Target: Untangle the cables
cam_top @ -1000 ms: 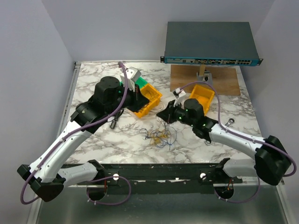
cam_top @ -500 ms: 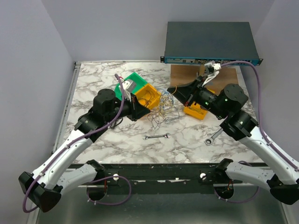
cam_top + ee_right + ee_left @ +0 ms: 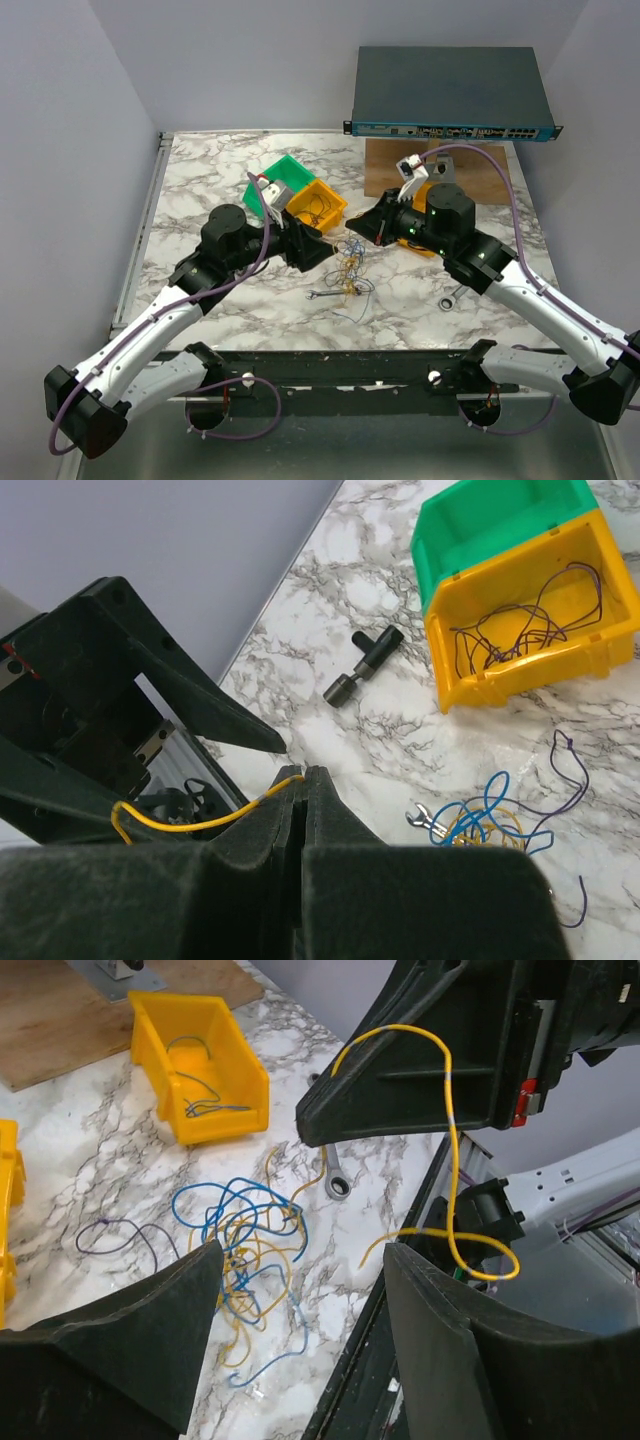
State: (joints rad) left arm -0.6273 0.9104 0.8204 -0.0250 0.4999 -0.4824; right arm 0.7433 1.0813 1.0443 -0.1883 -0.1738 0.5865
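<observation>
Fingers [image 3: 345, 830] of the right gripper [image 3: 303, 772] pinch one yellow wire [image 3: 200, 823] tight. The left gripper [image 3: 302, 1248] is wide open. Under them the other cables [image 3: 245, 1235] lie in a messy pile on the marble table [image 3: 100, 1170], near a yellow bin [image 3: 235, 1100].

Top camera looks down from behind me; my wrist cameras face each other, close, sharing the cables [image 3: 350, 275].

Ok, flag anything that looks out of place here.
Two silver wrenches lie loose on the table: a small wrench poking into the cable tangle, and a second wrench farther right. Stray tools among wires to be untangled.
</observation>
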